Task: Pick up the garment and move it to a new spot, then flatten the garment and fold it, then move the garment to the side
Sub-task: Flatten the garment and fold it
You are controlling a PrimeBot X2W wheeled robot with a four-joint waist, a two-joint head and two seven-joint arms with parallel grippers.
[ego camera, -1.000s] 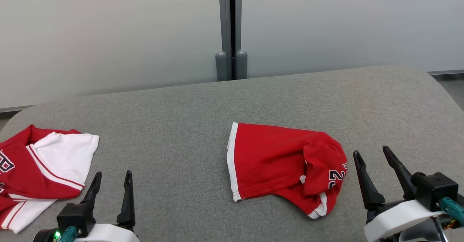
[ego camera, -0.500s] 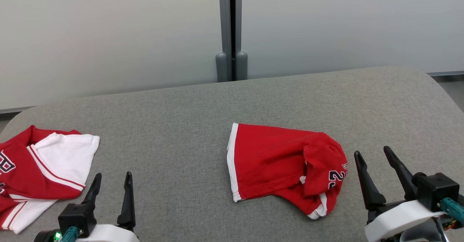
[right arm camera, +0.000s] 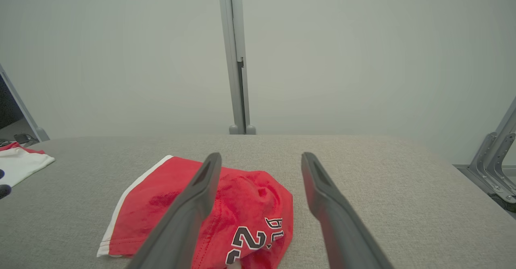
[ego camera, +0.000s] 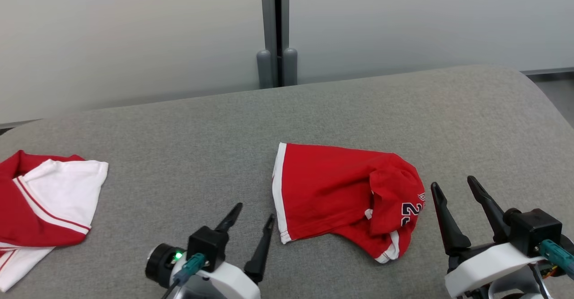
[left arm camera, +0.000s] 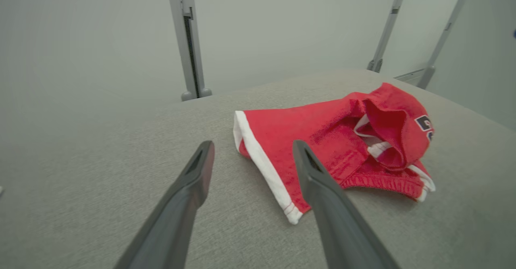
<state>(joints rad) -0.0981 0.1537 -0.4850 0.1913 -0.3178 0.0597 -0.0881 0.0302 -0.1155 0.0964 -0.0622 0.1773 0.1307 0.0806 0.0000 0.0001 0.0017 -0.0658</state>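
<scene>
The garment (ego camera: pixel 332 191) is a crumpled red jersey with a white hem and a dark number print, lying in the middle of the grey padded table (ego camera: pixel 179 137). My left gripper (ego camera: pixel 254 211) is open just left of the garment's white-hemmed edge, fingers angled toward it and apart from it. In the left wrist view the garment (left arm camera: pixel 322 136) lies just beyond the left gripper (left arm camera: pixel 253 144). My right gripper (ego camera: pixel 453 183) is open beside the garment's right end, holding nothing. In the right wrist view the garment (right arm camera: pixel 250 204) sits below and left of the right gripper (right arm camera: pixel 262 155).
A second red and white jersey (ego camera: pixel 45 200) lies at the table's left edge, also seen as a white corner (right arm camera: pixel 20 162) in the right wrist view. A grey post (ego camera: pixel 273 30) stands against the pale wall behind the table. The table's right corner rounds off.
My left gripper has swung right and forward, from the lower left to just beside the garment's hemmed edge. The head view has shifted slightly. The right gripper and garment have not moved.
</scene>
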